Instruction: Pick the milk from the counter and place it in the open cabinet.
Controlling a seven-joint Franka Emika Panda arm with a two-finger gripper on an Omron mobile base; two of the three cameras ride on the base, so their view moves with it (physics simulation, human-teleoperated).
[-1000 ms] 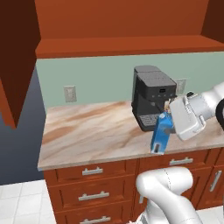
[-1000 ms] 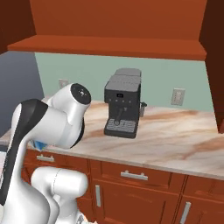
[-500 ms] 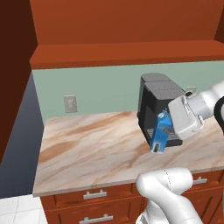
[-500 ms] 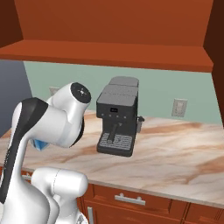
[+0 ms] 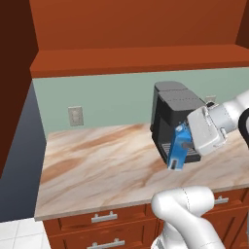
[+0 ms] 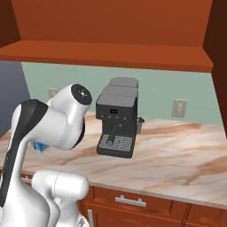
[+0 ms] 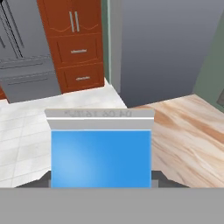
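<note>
A black coffee machine (image 5: 172,119) stands just behind the claw, on a marbled top (image 5: 97,160) over silver-handled drawers (image 5: 104,217); a wall outlet (image 5: 75,115) sits well off beside it.

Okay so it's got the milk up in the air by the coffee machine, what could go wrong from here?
1. The milk hangs tilted in the gripper, right in front of the coffee machine; a swing could knock the two together.
2. The open cabinet sits above, with a thick bottom shelf. Lifting too close could catch the carton on that front edge.
3. The carton's tilt may mean it lands crooked and tips over.
</note>
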